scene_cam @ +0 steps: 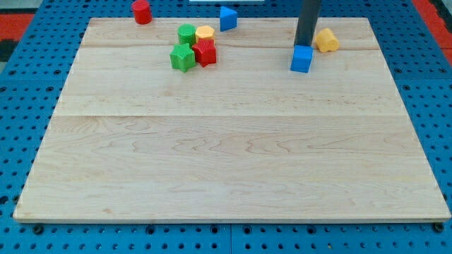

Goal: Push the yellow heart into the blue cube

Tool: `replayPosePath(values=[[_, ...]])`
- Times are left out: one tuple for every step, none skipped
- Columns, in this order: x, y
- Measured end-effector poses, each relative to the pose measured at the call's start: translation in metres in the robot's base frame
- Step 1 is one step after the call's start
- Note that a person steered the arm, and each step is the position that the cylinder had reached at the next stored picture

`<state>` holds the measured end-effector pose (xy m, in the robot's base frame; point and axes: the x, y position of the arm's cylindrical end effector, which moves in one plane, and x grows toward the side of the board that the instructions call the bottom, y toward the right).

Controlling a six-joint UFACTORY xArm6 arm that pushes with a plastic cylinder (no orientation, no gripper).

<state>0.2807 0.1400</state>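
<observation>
The yellow heart [326, 40] lies near the view's top right on the wooden board. The blue cube [301, 59] sits just below and to the left of it, a small gap apart. My tip [304, 46] comes down from the view's top and ends right at the cube's top edge, just left of the yellow heart.
A cluster at the upper left holds a green round block [186, 33], a yellow block [205, 32], a red block [205, 52] and a green star-like block [182, 57]. A red cylinder [142, 11] and a blue wedge-like block [227, 17] sit at the top edge.
</observation>
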Motion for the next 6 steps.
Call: replayPosePath(values=[[-0.028, -0.005], [-0.074, 0.017], [-0.045, 0.078], [-0.018, 0.017], [0.006, -0.032], [0.007, -0.041]])
